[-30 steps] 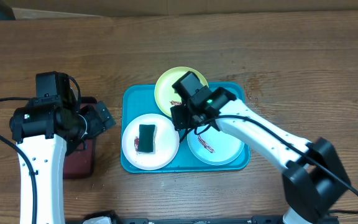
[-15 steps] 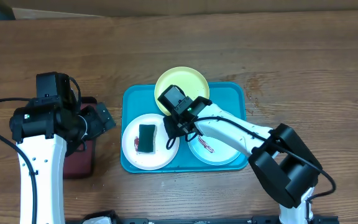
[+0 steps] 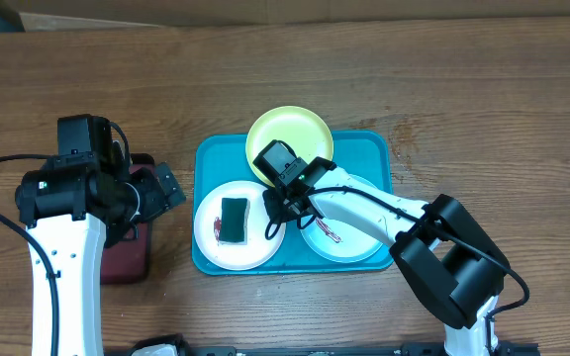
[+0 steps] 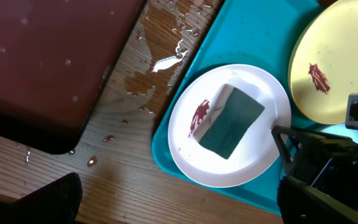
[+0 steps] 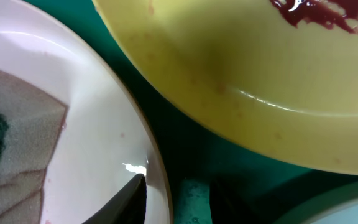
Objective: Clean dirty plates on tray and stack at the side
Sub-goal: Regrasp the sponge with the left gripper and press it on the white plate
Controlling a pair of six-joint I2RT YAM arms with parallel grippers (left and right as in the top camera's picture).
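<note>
On the turquoise tray (image 3: 374,148) lie three plates. The yellow-green plate (image 3: 288,136) at the back has a brown smear (image 5: 319,14). A white plate (image 3: 211,242) at front left carries a dark green sponge (image 3: 234,220) and a smear (image 4: 201,115). The mint-rimmed plate (image 3: 354,237) at front right is smeared too. My right gripper (image 3: 277,210) sits at the white plate's right rim (image 5: 163,186), one finger inside and one outside, not yet pinching it. Left of the tray, my left gripper (image 3: 158,191) hangs open and empty.
A maroon tray with a black rim (image 3: 127,252) lies under the left arm at the table's left. Water drops (image 4: 160,62) spot the wood between it and the turquoise tray. The right arm's links stretch over the mint-rimmed plate.
The right gripper has come down to the white plate's right rim, and its fingers have narrowed around it. The left arm has not moved.
</note>
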